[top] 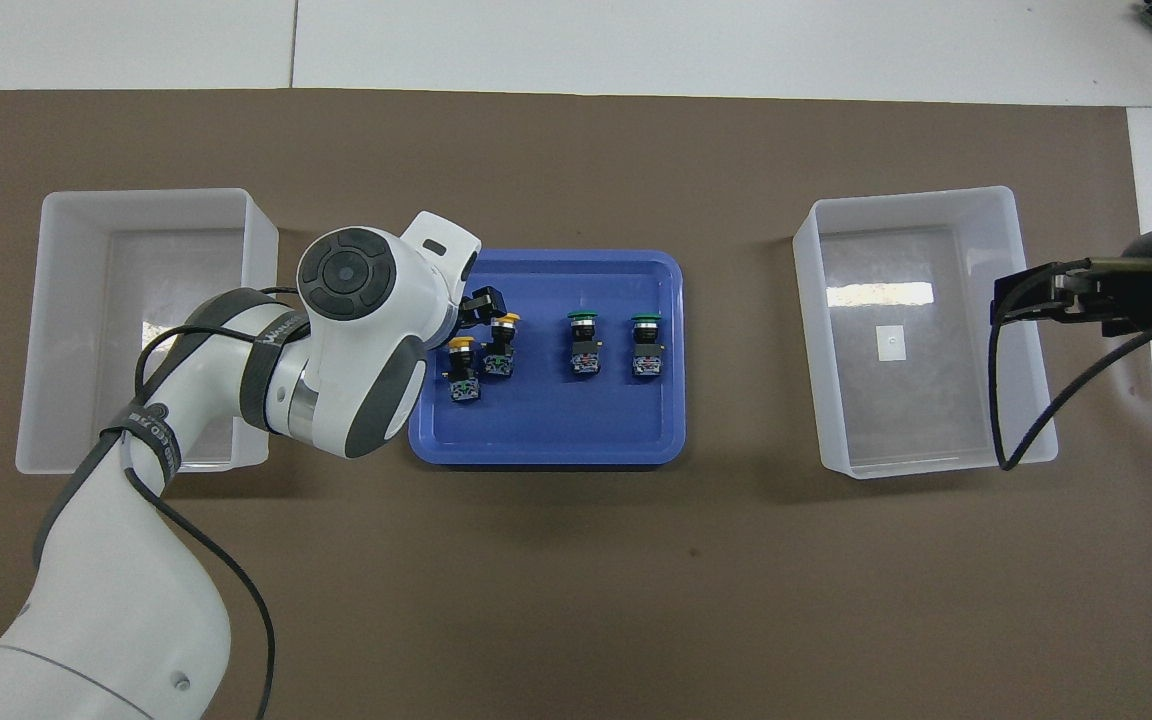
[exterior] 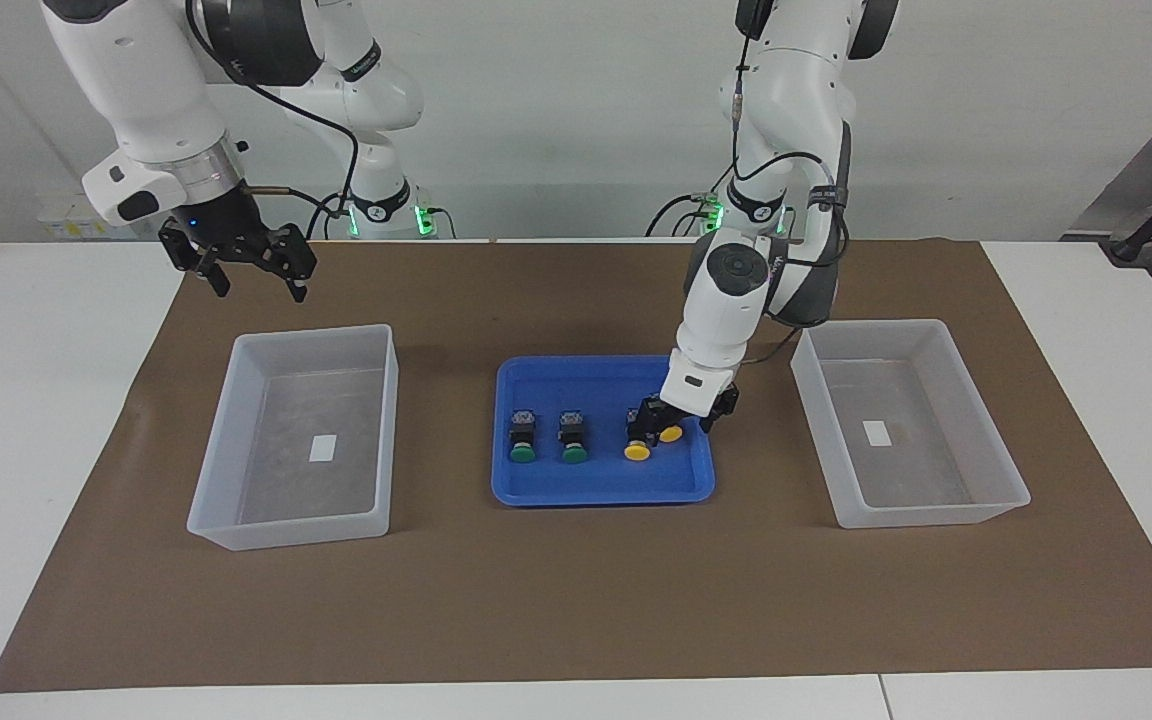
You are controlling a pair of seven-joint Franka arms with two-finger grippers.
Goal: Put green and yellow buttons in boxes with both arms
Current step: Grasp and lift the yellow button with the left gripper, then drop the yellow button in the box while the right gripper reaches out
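Two green buttons [exterior: 523, 440] [top: 584, 345] and two yellow buttons [exterior: 638, 449] [top: 501, 350] lie in the blue tray [exterior: 596, 491] [top: 546, 450] mid-table. My left gripper [exterior: 686, 415] [top: 481, 305] is low in the tray and open, with its fingers on either side of the yellow button [exterior: 671, 434] toward the left arm's end. I cannot tell whether it touches that button. Two whitish boxes [exterior: 311, 332] [exterior: 876, 325] flank the tray, with only a white label in each. My right gripper [exterior: 246, 265] [top: 1002, 300] waits open and raised by its box's edge.
A brown mat [exterior: 576, 600] covers the middle of the white table [exterior: 36, 400]. The left arm's wrist and forearm [top: 356, 330] hang over the tray's end and part of the box [top: 146, 195] at that end. A black cable [top: 1006, 420] loops over the other box's [top: 911, 195] corner.
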